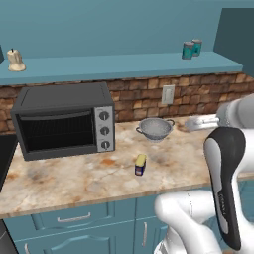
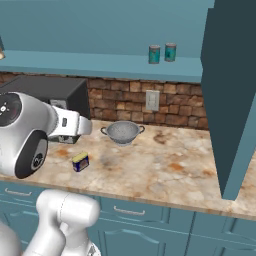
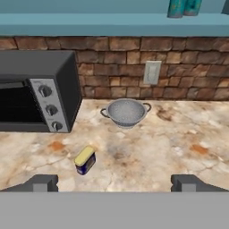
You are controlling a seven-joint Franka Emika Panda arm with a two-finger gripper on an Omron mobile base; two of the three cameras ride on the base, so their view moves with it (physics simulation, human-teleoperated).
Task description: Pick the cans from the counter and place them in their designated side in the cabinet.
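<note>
Nearest the hand camera, the claw [image 3: 114,183] is seen with its two dark fingertips [image 3: 41,182] spread wide apart and nothing between them; it is held above the front part of the beige-and-orange mottled stone tabletop [image 3: 170,147]. Just beyond the left fingertip, a small dark blue can with a yellow top [image 3: 85,160] is seen lying on the tabletop, tilted on its side, apart from the claw. In the left base view the same can [image 1: 140,164] is found near the middle of the tabletop [image 1: 59,178], in front of and slightly left of a steel colander bowl with two handles [image 1: 155,128]. Teal drawer fronts with silver handles [image 1: 74,218] are seen below the tabletop's pale edge.

Farther back, the colander [image 3: 125,112] is set upright on the tabletop, well apart from the can. To its left, a dark grey toaster oven with a silver panel of three knobs [image 1: 62,121] is placed against a red-brown brick wall [image 1: 144,96], on which a pale wall outlet [image 1: 168,94] is mounted.

Farthest and highest, the long teal cabinet shelf [image 1: 124,64] is seen above the brick. Two teal cans with silvery tops [image 1: 191,48] are stood upright just beside each other toward its right end, and a small cream-coloured object [image 1: 15,61], too small to identify, is at its left end.
</note>
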